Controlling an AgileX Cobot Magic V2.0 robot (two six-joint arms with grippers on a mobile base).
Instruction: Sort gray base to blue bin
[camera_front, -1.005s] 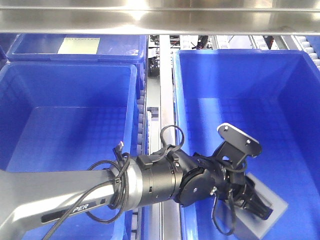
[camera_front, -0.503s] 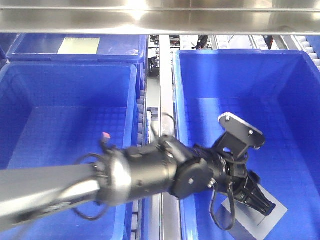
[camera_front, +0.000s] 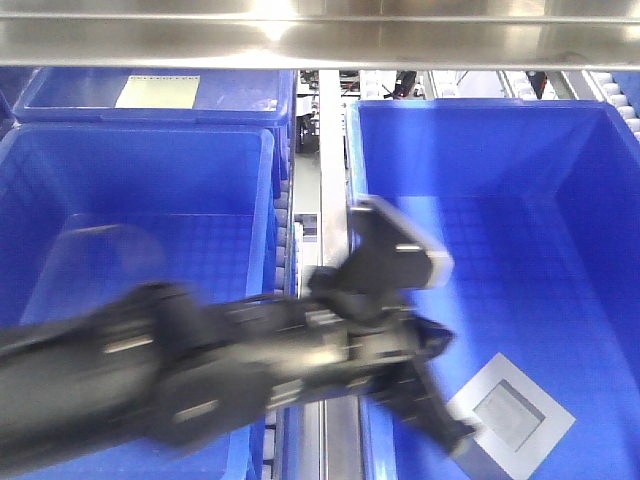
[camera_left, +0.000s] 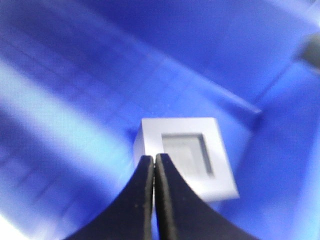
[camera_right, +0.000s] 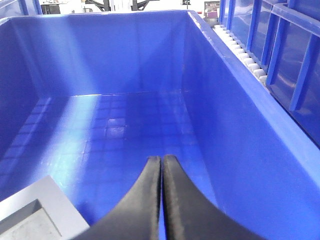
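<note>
— While my left gripper (camera_left: 154, 162) sits pressed together, gripping nothing, where is the gray base (camera_front: 512, 417)?
— On the blue bin (camera_front: 480, 150) floor, recess up, near corner. My right gripper (camera_right: 161, 164) is likewise clamped empty.

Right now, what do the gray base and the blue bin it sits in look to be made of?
The gray base looks like matte cast or machined metal, possibly dense plastic: flat, dull faces, crisp edges and a lighter square recess. The blue bin looks like glossy molded plastic: soft light streaks on smooth sloping walls and a molded waffle-grid floor.
</note>
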